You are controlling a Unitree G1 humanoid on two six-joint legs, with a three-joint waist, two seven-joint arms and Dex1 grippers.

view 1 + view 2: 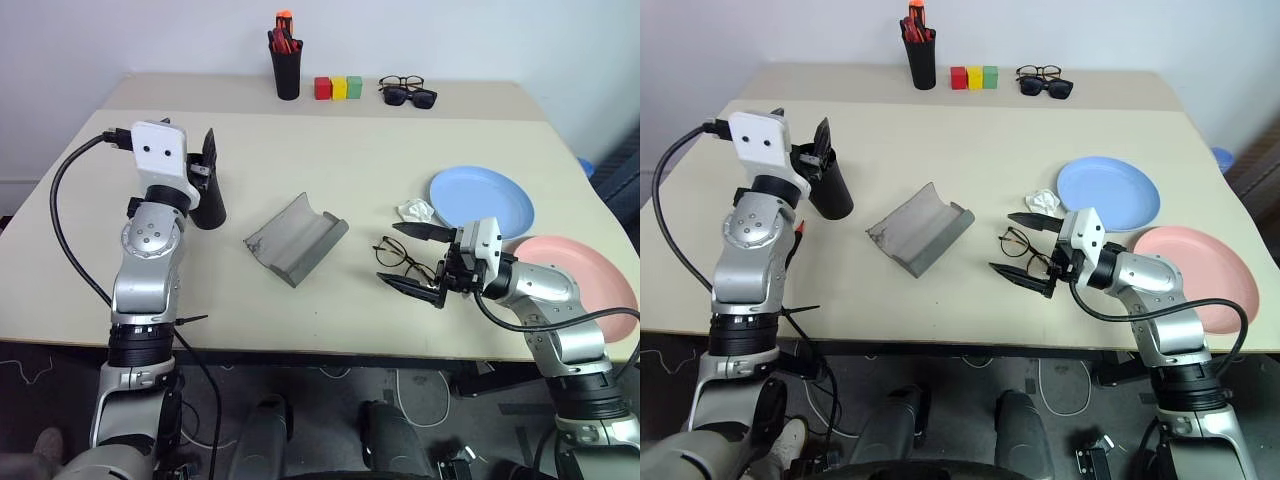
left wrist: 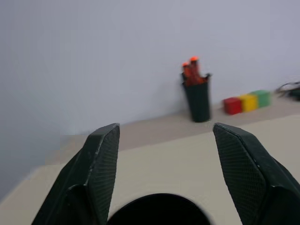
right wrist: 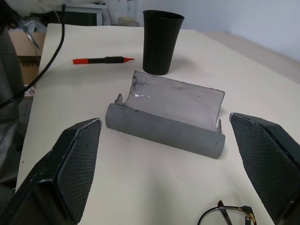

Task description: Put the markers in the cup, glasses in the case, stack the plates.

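The left pincer (image 2: 161, 187) hovers with its jaws spread and empty directly over the mouth of the cup (image 1: 831, 188), which stands on the left part of the tabletop (image 1: 330, 160). The right pincer (image 1: 418, 258) is spread wide, empty, and held level around the glasses (image 1: 395, 253), which lie on the tabletop between its 2 fingers without any visible contact. The case (image 1: 297, 238) lies open at the centre, just left of the glasses, with its trough facing up. 1 red-and-black marker (image 3: 102, 60) lies on the tabletop beside the cup; I cannot tell whether another marker sits inside the cup. The blue plate (image 1: 482, 200) and the pink plate (image 1: 585, 285) lie side by side on the right, unstacked, with a crumpled white scrap (image 1: 416, 211) at the blue plate's near-left edge. Risks, as I judge them: the thin wire frame could slip or twist if the right fingers close on a lens rim instead of the bridge, and dragging it could push the light case away; the left fingers, close above the cup's rim, could tip the cup when the arm withdraws. The far penholder (image 1: 287, 60), 3 coloured blocks (image 1: 338, 88) and 2 spare pairs of spectacles (image 1: 407, 91) are not involved. No brand, label or writing can be read anywhere.
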